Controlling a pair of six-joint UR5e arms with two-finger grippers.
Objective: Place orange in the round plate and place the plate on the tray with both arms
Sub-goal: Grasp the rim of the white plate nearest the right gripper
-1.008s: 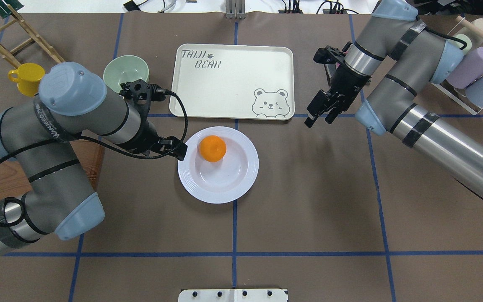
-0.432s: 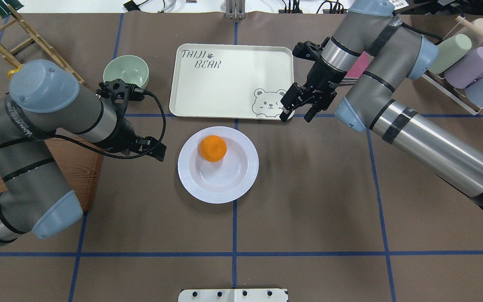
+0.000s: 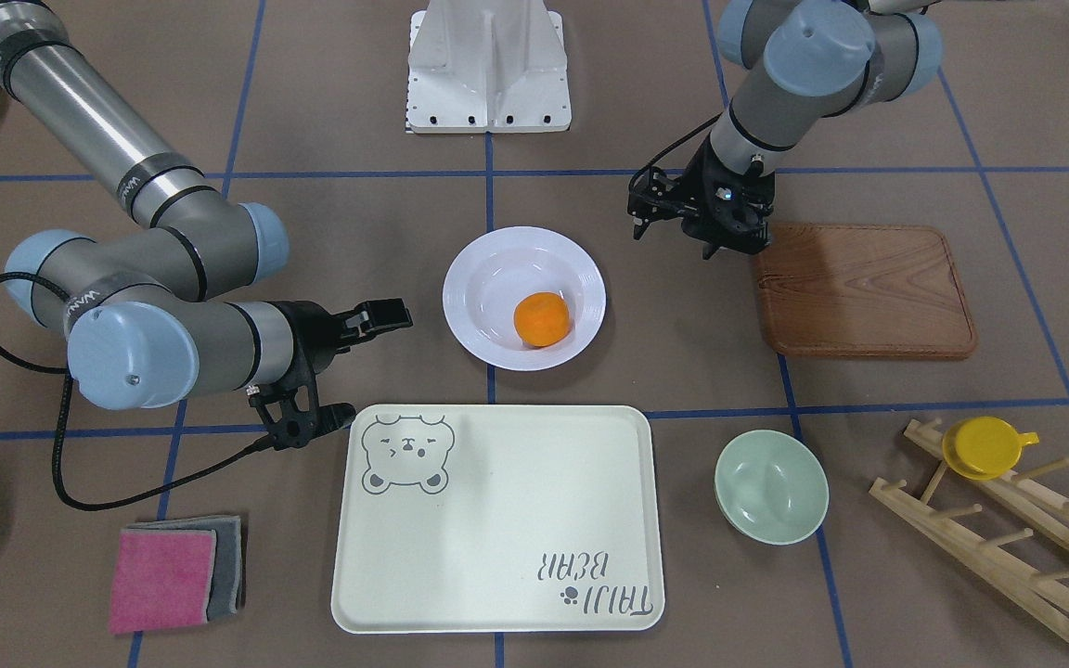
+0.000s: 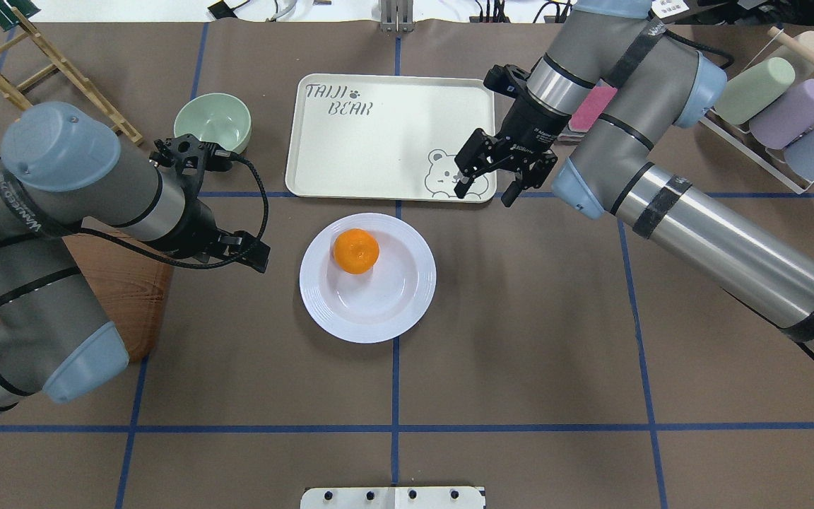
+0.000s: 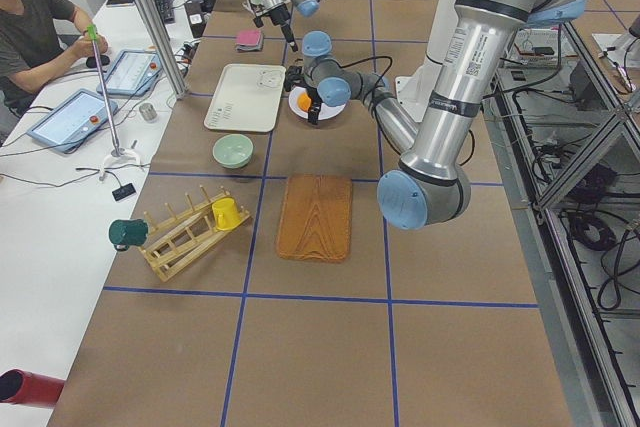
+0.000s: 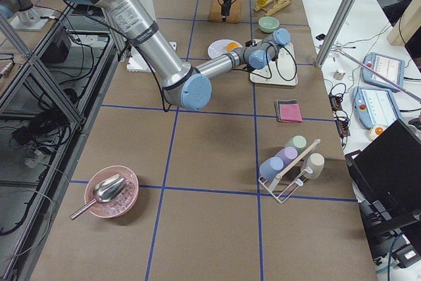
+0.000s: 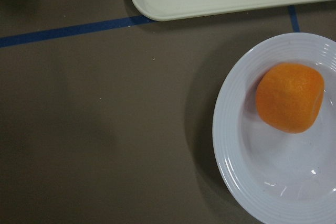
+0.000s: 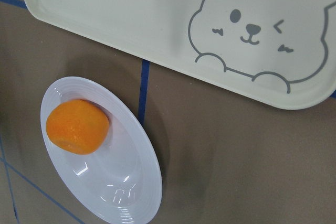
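Note:
The orange (image 4: 356, 251) lies in the round plate (image 4: 379, 311), toward its far left side. The white plate rests on the brown table just in front of the tray (image 4: 379, 141), which holds nothing. My left gripper (image 4: 255, 253) is open and hangs left of the plate, a short gap from its rim. My right gripper (image 4: 483, 196) is open over the tray's near right corner, by the bear drawing. Both wrist views look down on the orange (image 7: 290, 97) (image 8: 77, 126) and the plate (image 7: 252, 182) (image 8: 126, 182); neither shows fingers.
A pale green bowl (image 4: 212, 124) stands left of the tray. A wooden board (image 3: 864, 289) lies under my left arm. A wooden rack (image 3: 1008, 520) with a yellow cup (image 3: 985, 445) is far left; a pink sponge (image 3: 161, 577) and a cup rack (image 4: 788, 106) are at right.
My left gripper has drawn back leftward from the plate's rim. My right gripper has swung left, from beside the tray to over its near right corner. The orange sits slightly further left.

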